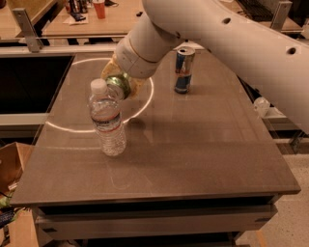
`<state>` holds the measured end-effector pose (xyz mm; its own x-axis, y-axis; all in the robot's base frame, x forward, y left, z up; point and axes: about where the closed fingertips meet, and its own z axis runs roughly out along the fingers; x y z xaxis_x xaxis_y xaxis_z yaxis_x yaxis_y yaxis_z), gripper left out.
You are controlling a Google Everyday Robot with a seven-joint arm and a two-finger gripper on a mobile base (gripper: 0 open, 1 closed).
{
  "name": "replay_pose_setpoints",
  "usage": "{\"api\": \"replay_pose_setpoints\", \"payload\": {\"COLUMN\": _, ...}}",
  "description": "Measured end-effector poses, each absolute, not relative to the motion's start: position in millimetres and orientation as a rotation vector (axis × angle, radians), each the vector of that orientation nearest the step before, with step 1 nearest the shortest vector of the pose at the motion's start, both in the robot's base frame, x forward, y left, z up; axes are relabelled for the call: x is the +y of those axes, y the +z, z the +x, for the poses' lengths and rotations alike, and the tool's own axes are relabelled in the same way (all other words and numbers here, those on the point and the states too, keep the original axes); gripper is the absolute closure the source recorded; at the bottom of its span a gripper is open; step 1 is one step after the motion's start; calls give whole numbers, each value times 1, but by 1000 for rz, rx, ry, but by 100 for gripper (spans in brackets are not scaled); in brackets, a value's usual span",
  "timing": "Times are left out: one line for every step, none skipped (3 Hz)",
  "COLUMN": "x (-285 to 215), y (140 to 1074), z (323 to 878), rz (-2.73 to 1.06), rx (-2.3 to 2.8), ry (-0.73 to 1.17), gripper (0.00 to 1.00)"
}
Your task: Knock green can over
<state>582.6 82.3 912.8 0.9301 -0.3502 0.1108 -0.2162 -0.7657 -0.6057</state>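
Note:
The green can [116, 83] is held tilted in the air, its silver top facing the camera, just above the table [203, 149]. My gripper [121, 81] is shut on it, with yellowish fingers [107, 71] on either side, at the end of the white arm coming in from the upper right. The can hangs right behind the cap of the clear water bottle [109, 123], close to it. Much of the can's body is hidden by the gripper.
A tall slim blue-and-silver can [184, 70] stands upright at the table's back right. A bright ring of light [145, 103] lies on the left of the tabletop. A cardboard box [12, 161] sits on the floor at left. Another table with a red cup [100, 8] is behind.

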Motion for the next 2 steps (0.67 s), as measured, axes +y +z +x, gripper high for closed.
{"api": "replay_pose_setpoints", "payload": {"x": 88, "y": 890, "z": 575, "rz": -2537, "rx": 390, "ry": -268, "gripper": 100}}
{"api": "replay_pose_setpoints", "payload": {"x": 90, "y": 873, "z": 572, "rz": -2592, "rx": 396, "ry": -228, "gripper": 100}}
